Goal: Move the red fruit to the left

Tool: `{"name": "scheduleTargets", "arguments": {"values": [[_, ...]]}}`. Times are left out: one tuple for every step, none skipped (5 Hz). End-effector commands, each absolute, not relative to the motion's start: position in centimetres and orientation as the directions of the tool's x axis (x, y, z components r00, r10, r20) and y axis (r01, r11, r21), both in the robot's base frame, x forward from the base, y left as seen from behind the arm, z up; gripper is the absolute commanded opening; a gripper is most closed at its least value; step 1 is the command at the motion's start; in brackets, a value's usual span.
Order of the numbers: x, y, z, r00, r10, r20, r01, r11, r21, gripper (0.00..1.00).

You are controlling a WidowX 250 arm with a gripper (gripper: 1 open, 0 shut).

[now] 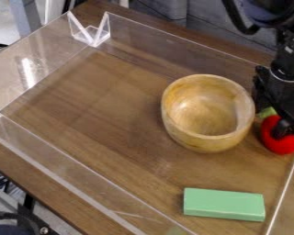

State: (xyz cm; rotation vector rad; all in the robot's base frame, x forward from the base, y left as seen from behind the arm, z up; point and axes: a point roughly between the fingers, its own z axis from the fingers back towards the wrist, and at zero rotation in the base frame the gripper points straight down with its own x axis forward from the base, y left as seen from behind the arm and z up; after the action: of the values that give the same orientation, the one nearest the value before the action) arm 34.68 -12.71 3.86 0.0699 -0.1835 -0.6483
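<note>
The red fruit (281, 139) lies on the wooden table at the far right, just right of the wooden bowl (209, 112). Its green leafy top shows right under the black gripper (279, 117). The gripper points down directly over the fruit, with its fingers spread apart on either side of the fruit's top. It looks open, and the fruit rests on the table rather than hanging. The gripper's left finger (263, 99) stands close against the bowl's right rim. The gripper hides the fruit's upper part.
A flat green block (223, 204) lies near the front edge. Clear plastic walls (63, 55) ring the table, with a folded clear piece (91, 30) at the back left. The right wall runs close beside the fruit.
</note>
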Motion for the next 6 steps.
{"name": "scheduleTargets", "arguments": {"values": [[35.3,-13.2,5.4,0.773,-0.61,0.176,0.597,0.792,0.125,1.0],[36.2,-14.2,6.1,0.734,-0.654,0.182,0.644,0.755,0.118,1.0],[37.2,-15.2,6.7,0.692,-0.697,0.189,0.689,0.715,0.115,1.0],[36.3,-14.3,6.7,0.709,-0.677,0.2,0.669,0.734,0.113,1.0],[36.5,-14.1,7.4,0.714,-0.669,0.207,0.661,0.741,0.113,0.0],[36.9,-13.7,9.1,0.721,-0.654,0.229,0.647,0.754,0.115,0.0]]}}
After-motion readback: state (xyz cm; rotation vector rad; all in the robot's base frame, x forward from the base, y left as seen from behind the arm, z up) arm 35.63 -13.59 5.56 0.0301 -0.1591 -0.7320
